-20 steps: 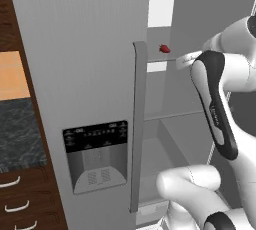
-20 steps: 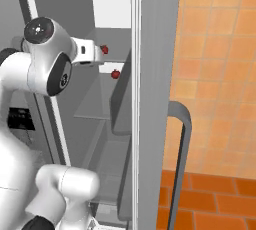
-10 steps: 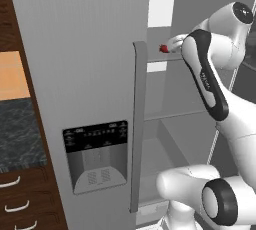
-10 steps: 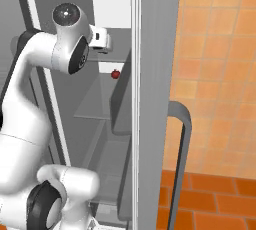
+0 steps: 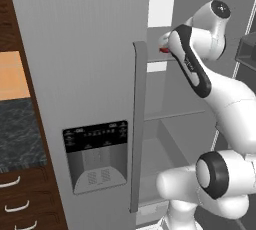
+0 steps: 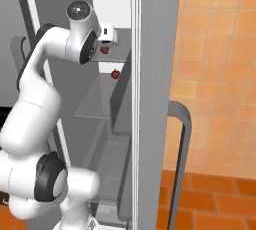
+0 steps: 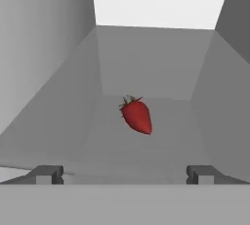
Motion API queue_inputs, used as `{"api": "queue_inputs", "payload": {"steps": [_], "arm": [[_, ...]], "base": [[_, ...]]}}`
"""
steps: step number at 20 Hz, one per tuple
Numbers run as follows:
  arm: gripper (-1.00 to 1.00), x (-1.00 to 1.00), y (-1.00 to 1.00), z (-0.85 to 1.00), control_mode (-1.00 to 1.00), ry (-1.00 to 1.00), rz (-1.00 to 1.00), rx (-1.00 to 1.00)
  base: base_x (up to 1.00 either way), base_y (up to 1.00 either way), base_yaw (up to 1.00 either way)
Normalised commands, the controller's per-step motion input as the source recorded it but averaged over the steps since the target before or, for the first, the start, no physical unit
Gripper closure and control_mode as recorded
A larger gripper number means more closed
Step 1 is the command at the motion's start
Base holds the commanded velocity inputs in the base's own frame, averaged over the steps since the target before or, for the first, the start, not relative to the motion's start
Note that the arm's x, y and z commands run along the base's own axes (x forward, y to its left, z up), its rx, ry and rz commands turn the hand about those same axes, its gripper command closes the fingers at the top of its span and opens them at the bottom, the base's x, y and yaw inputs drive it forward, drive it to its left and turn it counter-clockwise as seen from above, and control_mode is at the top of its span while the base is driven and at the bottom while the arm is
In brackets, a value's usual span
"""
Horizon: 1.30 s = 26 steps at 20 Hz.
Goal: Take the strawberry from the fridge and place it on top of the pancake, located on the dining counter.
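Red strawberry (image 7: 136,116) is seen lying on an upper shelf inside the open fridge (image 5: 85,74), just ahead of the gripper (image 7: 124,172), whose jaws are spread wide and empty, presumably lined up for a grab.

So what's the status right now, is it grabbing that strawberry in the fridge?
Hand open, empty. Strawberry on fridge shelf, ahead of fingertips, untouched. Nothing between them.

Inside the fridge (image 5: 90,74), the strawberry (image 7: 137,115) lies on a shelf (image 7: 146,146) ahead of my gripper (image 7: 124,174), beyond its spread fingertips, the closed door at left
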Motion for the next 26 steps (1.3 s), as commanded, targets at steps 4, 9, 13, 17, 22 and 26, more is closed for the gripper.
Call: {"api": "queue_inputs", "payload": {"steps": [4,9,13,17,22,26], "arm": [[-1.0,0.28,-0.19,-0.21,-1.0,0.03,0.0,0.0],[-1.0,0.48,-0.01,0.0,-1.0,0.04,0.0,-0.03],[-1.0,0.67,0.01,-0.07,-1.0,0.01,0.0,-0.04],[-1.0,0.5,0.02,-0.04,-1.0,0.0,0.0,-0.04],[-1.0,-0.02,0.06,-0.16,-1.0,0.09,0.0,0.0],[-1.0,0.04,0.15,-0.25,-1.0,0.08,0.0,0.0]], "base": [[0.0,0.0,0.0],[0.0,0.0,0.0],[0.0,0.0,0.0],[0.0,0.0,0.0],[0.0,0.0,0.0],[0.0,0.0,0.0]]}}
